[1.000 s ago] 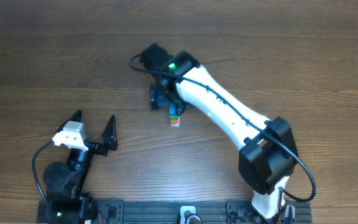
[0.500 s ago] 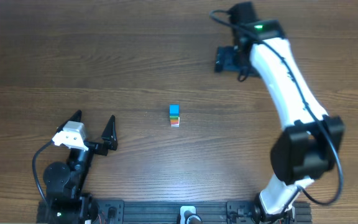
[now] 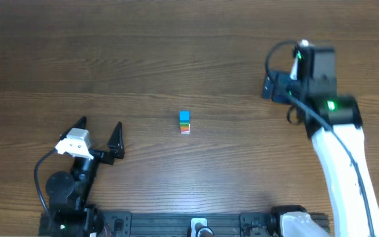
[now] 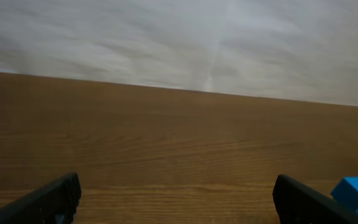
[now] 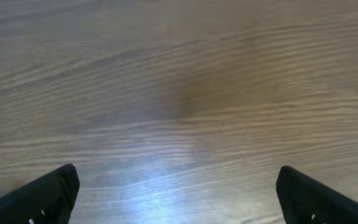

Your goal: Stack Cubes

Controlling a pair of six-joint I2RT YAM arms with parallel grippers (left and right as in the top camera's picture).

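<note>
Left jaws are spread wide, nothing between them; I see both dark fingers point(image 4: 50, 200) far apart in the left wrist view, with bare wood in the gap. Right jaws are spread wide too, holding nothing, the two fingers point(image 5: 47, 194) parted over plain wood grain.

Moving out from there: the left arm point(image 3: 76, 168) sits low at its own side of the tabletop point(image 3: 110, 52), jaws aimed up and away from its base. The right arm point(image 3: 337, 158) stretches far out on its side, its wrist turned toward the middle, with a green light point(image 3: 332, 105) glowing on it.

Now the cube stack point(image 3: 185, 123). It stands in the middle of the tabletop, between the two arms and well apart from both sets of jaws. Its long axis runs straight up from the wood: the blue cube point(image 3: 185, 117) is on top, facing the overhead camera, with slivers of green and orange-red showing under it on the side nearest the arm bases. I can't tell exactly how many cubes sit below the blue one. The left wrist view catches that blue cube just past one finger, and beyond the tabletop's far edge a pale wall point(image 4: 166, 43).
</note>
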